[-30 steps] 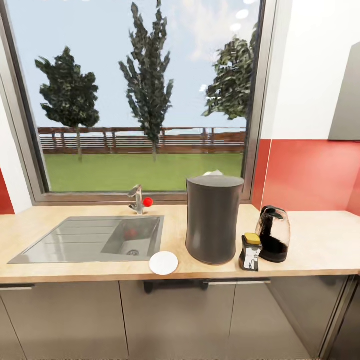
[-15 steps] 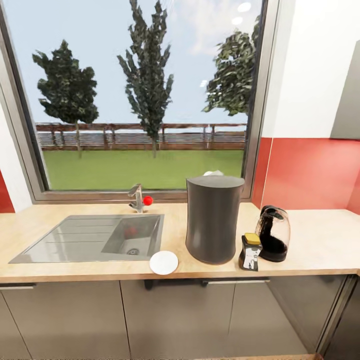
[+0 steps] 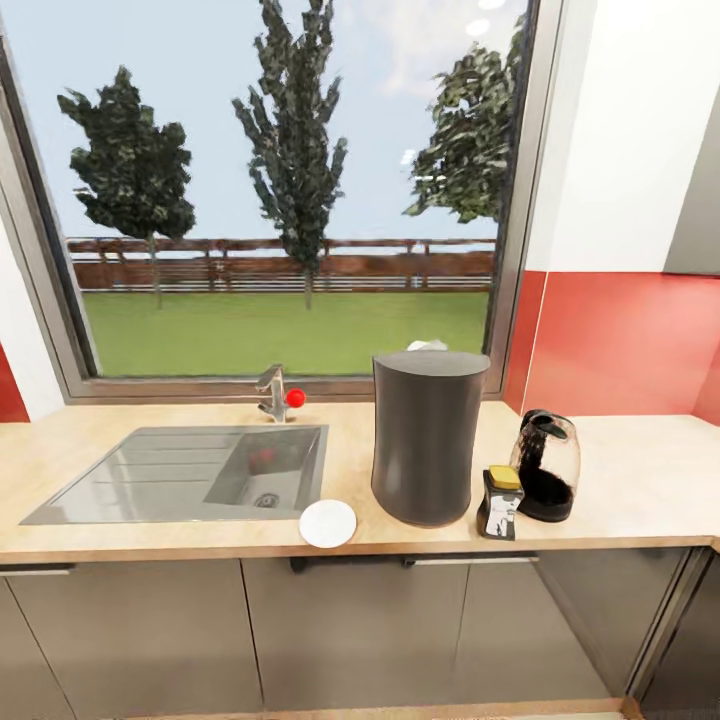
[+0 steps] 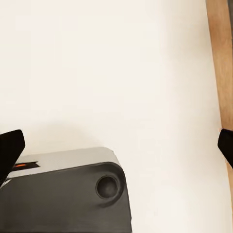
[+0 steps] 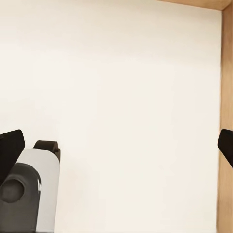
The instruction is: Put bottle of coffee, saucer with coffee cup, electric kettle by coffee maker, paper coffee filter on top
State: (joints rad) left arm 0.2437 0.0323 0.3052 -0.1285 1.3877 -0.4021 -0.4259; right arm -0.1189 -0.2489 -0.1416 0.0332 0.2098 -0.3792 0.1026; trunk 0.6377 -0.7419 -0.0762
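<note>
Kitchen scene observed from the head view: a light wood-grain surface (image 3: 640,480) runs beneath a large window, over grey cabinet fronts (image 3: 360,630), with a red splashback to the right. A steel sink (image 3: 190,485) with a faucet (image 3: 272,393) is set into the surface's left half. The coffee maker (image 3: 427,435) stands upright near the front edge, with something white just visible above its rim. The saucer (image 3: 327,523) lies at the front edge, just beside the coffee maker and at the sink's front right corner. The bottle of coffee (image 3: 500,504) stands near the front edge between the coffee maker and the electric kettle (image 3: 545,480), close to both.

Left end effector (image 4: 116,145): fingertips spread wide, nothing between them, facing a pale floor. Right end effector (image 5: 116,145): likewise spread and empty over pale floor. Neither wrist view shows a task item near the fingertips.
</note>
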